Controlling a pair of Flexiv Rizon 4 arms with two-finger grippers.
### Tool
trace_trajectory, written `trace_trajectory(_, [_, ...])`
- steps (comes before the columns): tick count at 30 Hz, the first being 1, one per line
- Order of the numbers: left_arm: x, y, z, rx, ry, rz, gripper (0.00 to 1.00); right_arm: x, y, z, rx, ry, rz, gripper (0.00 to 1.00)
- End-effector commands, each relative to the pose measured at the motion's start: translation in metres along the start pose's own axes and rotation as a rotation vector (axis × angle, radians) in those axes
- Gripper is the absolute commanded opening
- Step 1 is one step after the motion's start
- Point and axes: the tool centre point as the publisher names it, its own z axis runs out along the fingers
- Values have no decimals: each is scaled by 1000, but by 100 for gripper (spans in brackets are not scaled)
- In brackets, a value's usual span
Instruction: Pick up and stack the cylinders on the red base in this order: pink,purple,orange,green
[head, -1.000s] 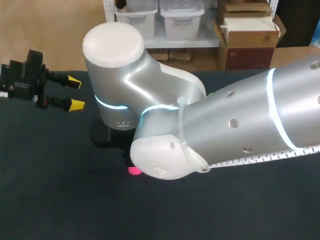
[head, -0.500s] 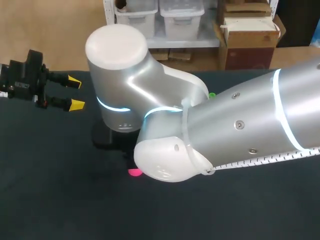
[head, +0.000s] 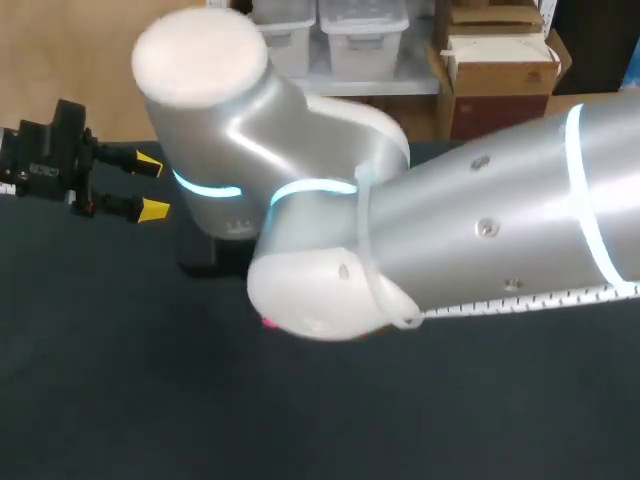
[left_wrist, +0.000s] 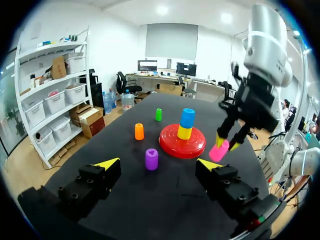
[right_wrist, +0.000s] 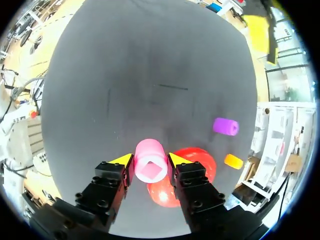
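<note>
Right wrist view: pink cylinder (right_wrist: 150, 165) clamped between fingers of right gripper (left_wrist: 227, 145), held above table (right_wrist: 125, 75), just beside red base (left_wrist: 172, 147). Base carries yellow cylinder (left_wrist: 184, 133) with blue cylinder (left_wrist: 187, 118) on top. Purple cylinder (left_wrist: 151, 159) upright near base. Orange cylinder (left_wrist: 139, 131) farther toward table's far edge, green cylinder (left_wrist: 158, 114) to its right. Left gripper (head: 150, 186) at table's left edge, fingers apart, empty.
</note>
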Motion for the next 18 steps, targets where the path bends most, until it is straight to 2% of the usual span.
trace_trajectory(1, [1,-1,0,-4,-5,3,100,14,-18,-40,-54,-14,-15,0])
trace_trajectory(5, [1,-1,0,-4,-5,3,100,35,-33,-66,-68,-42,-16,0])
trace_trajectory(8, [1,-1,0,-4,-5,3,100,52,-43,-78,-82,-31,-3,0])
trace_trajectory(13, [1,-1,0,-4,-5,3,100,79,-60,-90,-87,-21,24,0])
trace_trajectory(18, [1,-1,0,-4,-5,3,100,94,-75,-91,-110,2,35,0])
